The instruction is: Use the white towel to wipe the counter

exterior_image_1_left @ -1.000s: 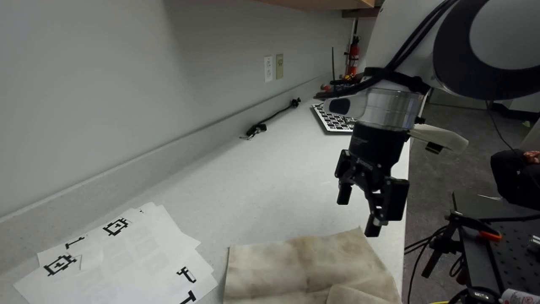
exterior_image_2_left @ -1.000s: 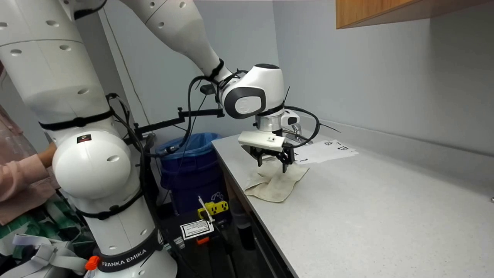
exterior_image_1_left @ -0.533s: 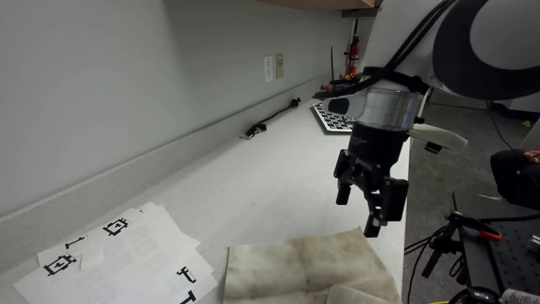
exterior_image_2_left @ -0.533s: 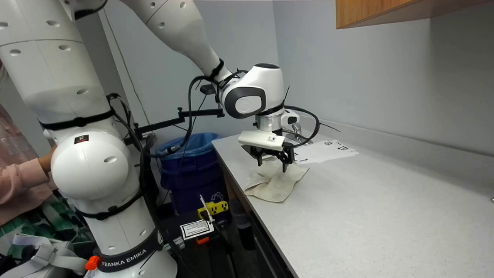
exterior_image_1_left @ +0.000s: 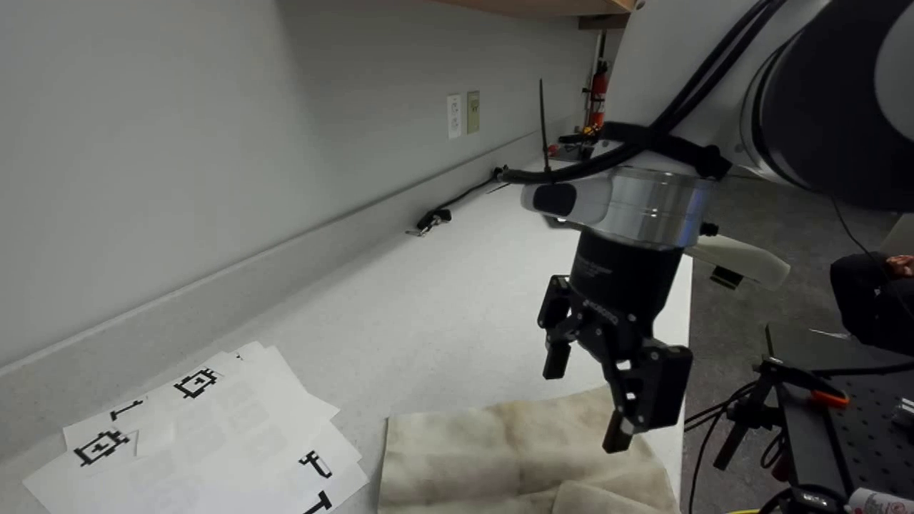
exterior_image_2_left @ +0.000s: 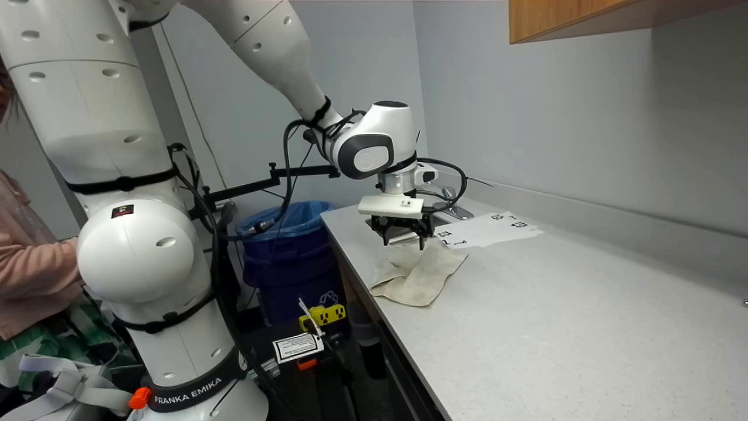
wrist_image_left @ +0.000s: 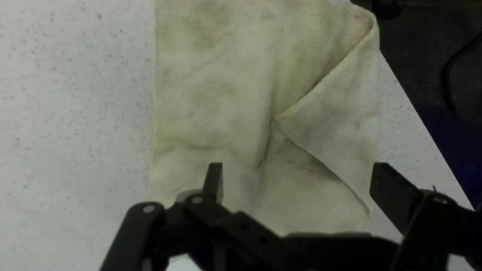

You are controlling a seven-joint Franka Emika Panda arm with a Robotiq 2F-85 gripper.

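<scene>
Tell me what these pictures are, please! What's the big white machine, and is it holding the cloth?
It's a robot arm. It bends at joints, a bit like your arm, and ends in a black tool with two fingers for grabbing.

Two cameras stand away from the robot and watch from different places. The wrist view comes from a camera riding on the arm, so it looks down past the fingers.

On the long white counter lies a cream towel, with brownish patches and part of it folded over. Beside it are paper sheets with black marks.

The tool isn't holding the towel, or anything else: its fingers are apart, above the cloth. Its job is to wipe the counter with that towel.
</scene>
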